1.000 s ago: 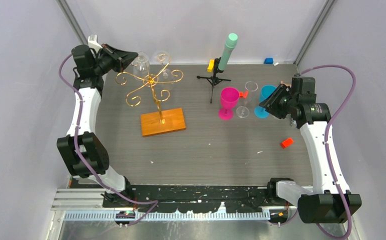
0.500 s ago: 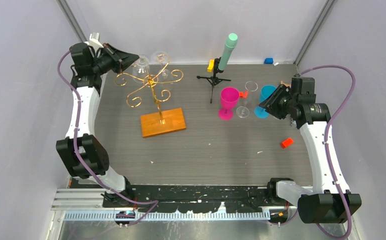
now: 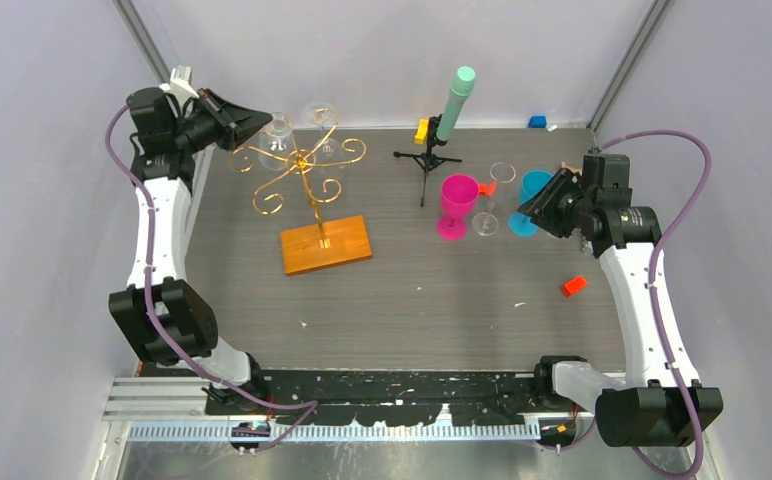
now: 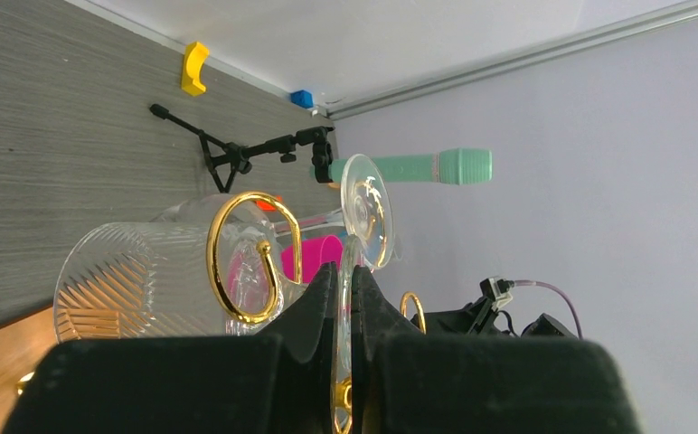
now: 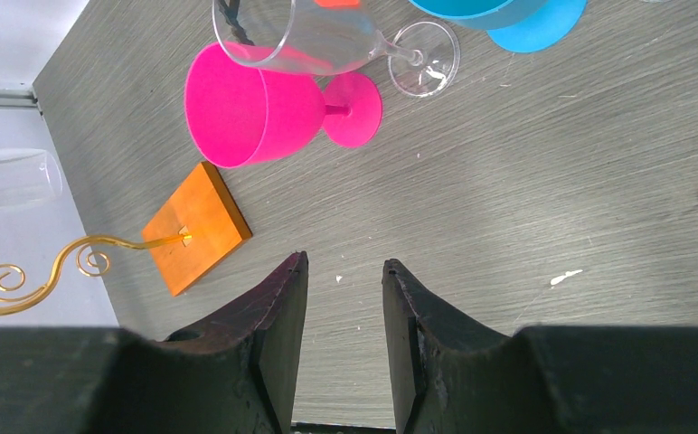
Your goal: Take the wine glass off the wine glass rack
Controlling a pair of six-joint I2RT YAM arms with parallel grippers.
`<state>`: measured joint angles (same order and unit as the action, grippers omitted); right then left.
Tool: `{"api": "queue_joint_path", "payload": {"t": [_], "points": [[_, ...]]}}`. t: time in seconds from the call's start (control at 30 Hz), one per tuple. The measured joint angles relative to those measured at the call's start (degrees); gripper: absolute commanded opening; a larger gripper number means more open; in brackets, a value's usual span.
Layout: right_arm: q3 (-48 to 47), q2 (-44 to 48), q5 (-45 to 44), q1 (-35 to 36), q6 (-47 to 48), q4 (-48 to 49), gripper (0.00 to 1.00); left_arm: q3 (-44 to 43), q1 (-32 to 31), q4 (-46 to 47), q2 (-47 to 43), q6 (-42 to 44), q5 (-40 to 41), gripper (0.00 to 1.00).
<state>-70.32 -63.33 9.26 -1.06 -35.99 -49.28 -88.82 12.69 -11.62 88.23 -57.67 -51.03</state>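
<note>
Upper left of the top view: the left jaws are all but pressed together, pinching a thin clear part at the stem end of the wine glass [image 4: 128,271]; it hangs on the wine glass rack [image 3: 302,165], a gold curl crossing its bowl; a second hanging glass [image 3: 324,118] crowds in just beside it; black tripod [image 3: 425,160] at upper centre. Over at right, the right jaws hover spread above the bench [image 5: 553,181]; ahead of them stand the pink goblet [image 5: 246,108], clear stemmed glass [image 5: 300,36] and blue cup [image 5: 535,32].
</note>
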Motion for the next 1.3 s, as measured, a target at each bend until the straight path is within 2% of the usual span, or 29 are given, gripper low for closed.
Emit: {"api": "queue_joint_path", "payload": {"t": [0.37,0.77,1.03,1.3], "points": [[0.0,0.0,0.0,0.0,-0.2,0.0,0.42,0.0,2.6,-3.0,-1.1,2.7,-1.3,0.00],[0.0,0.6,0.2,0.0,-0.4,0.0,0.51,0.0,10.1,-3.1,-2.1,2.7,-1.0,0.00],[0.1,1.3,1.2,0.0,-0.7,0.1,0.73,2.1,16.1,-4.0,-7.1,2.9,-0.3,0.00],[2.7,3.2,5.5,0.0,-1.9,2.8,0.76,7.6,17.1,-14.0,-18.0,7.6,3.2,0.00]]}}
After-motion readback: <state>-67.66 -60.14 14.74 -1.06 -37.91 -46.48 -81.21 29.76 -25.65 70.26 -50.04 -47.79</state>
